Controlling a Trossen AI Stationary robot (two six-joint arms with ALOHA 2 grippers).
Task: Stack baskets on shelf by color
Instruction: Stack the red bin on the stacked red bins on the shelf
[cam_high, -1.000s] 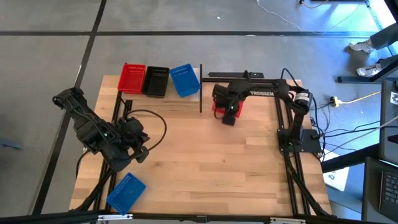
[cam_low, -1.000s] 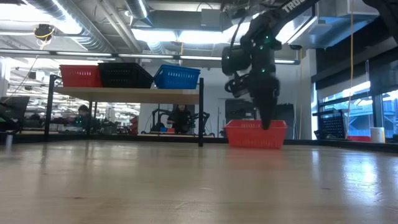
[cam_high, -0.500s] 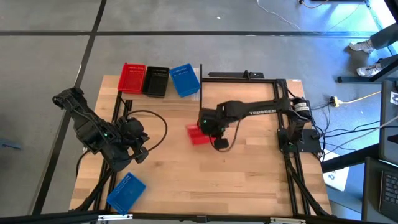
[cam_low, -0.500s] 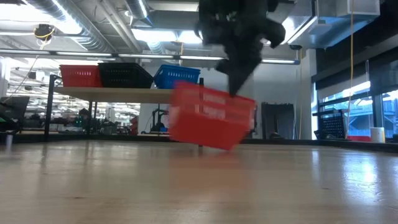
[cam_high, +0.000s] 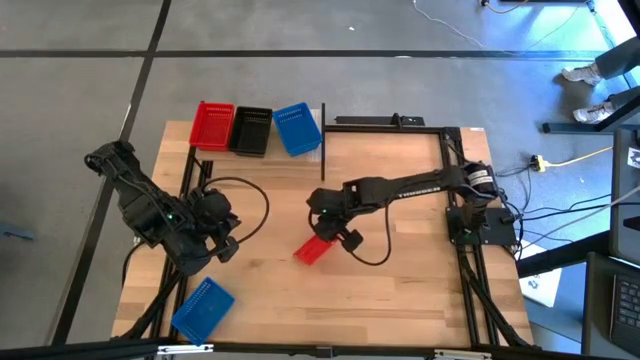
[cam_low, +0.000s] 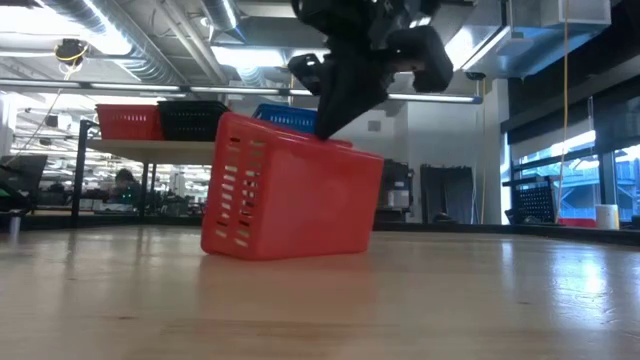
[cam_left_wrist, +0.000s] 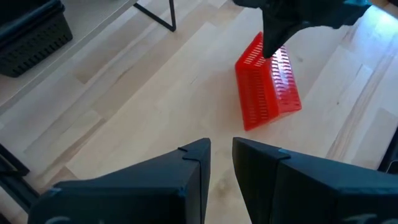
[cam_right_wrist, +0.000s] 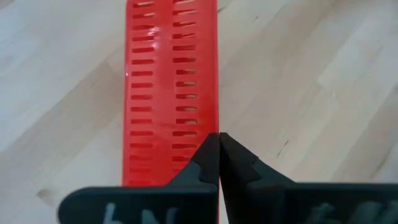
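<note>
From above, the right gripper (cam_high: 338, 236) pinches a red basket (cam_high: 312, 250) out over the middle of the table (cam_high: 400, 280) — a second ago it was back by the far edge. The shelf (cam_high: 310, 152) holds red, black and blue baskets. Low down, the red basket (cam_low: 290, 190) is tilted, one edge on the wood. The left gripper (cam_left_wrist: 221, 162) waits, fingers a little apart. The right wrist view shows fingers (cam_right_wrist: 208, 155) pressed together on the basket's rim.

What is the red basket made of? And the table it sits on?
The red basket looks like plastic: smooth, slightly shiny, one solid colour, with rows of neat moulded slots in its walls. The table looks like pale wood, probably glued strips, since plank seams and grain lines run across it. It has a soft sheen, so it may be varnished.
</note>
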